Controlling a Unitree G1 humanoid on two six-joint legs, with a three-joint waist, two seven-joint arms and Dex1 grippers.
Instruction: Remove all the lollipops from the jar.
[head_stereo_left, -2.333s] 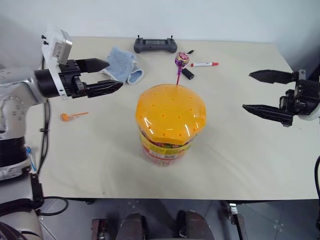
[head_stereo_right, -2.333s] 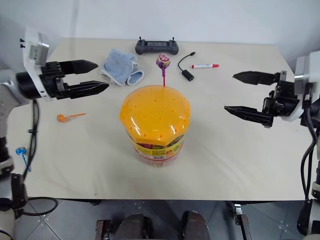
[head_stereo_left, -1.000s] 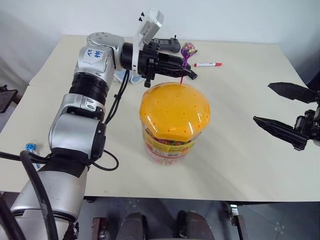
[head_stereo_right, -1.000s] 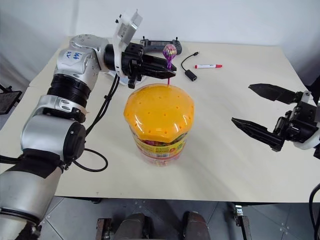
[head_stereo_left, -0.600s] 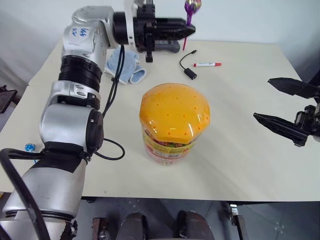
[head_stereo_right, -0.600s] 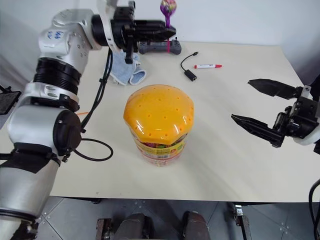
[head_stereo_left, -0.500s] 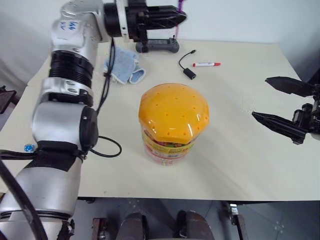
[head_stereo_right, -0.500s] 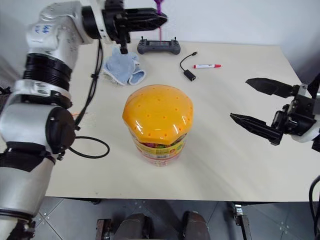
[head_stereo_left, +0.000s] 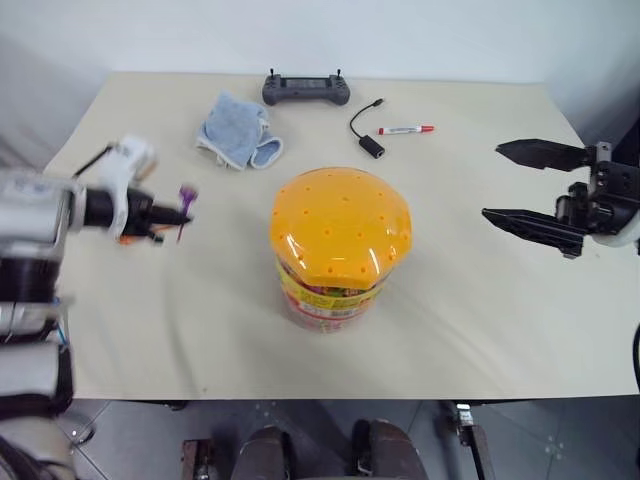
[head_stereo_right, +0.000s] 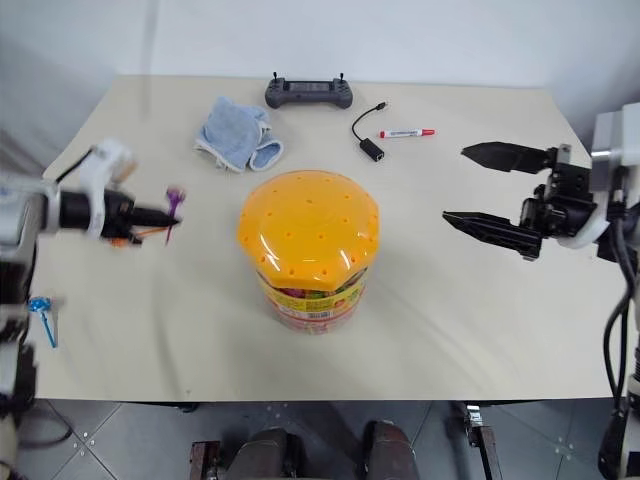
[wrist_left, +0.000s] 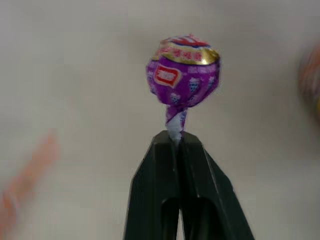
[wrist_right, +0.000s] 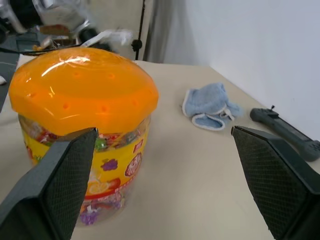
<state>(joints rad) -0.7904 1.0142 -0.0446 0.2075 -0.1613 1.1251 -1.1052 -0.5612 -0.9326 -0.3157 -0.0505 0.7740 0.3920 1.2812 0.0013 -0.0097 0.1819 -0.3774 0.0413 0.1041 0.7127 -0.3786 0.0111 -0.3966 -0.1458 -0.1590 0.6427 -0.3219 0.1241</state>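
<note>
The jar (head_stereo_left: 338, 245) stands mid-table, a clear tub under an orange domed lid with small holes and no stick poking out of it. Low over the table's left side, my left gripper (head_stereo_left: 176, 214) is shut on the stick of the purple lollipop (wrist_left: 183, 70), whose head rises past the fingertips. An orange lollipop (head_stereo_right: 148, 232) lies on the table just beneath that gripper, partly hidden by it. The blue lollipop (head_stereo_right: 39, 305) rests near the table's left edge. My right gripper (head_stereo_left: 495, 182) hangs open to the right of the jar, pointing at it, with nothing between its fingers.
At the back of the table lie a blue cloth (head_stereo_left: 238, 130), a dark hand controller (head_stereo_left: 305, 90), a red-and-white marker pen (head_stereo_left: 407, 129) and a black cable with a small plug (head_stereo_left: 368, 145). Bare tabletop surrounds the jar.
My left arm has swung from high over the back of the table down and to the left, carrying the purple lollipop. The right gripper has edged slightly toward the jar and stays open.
</note>
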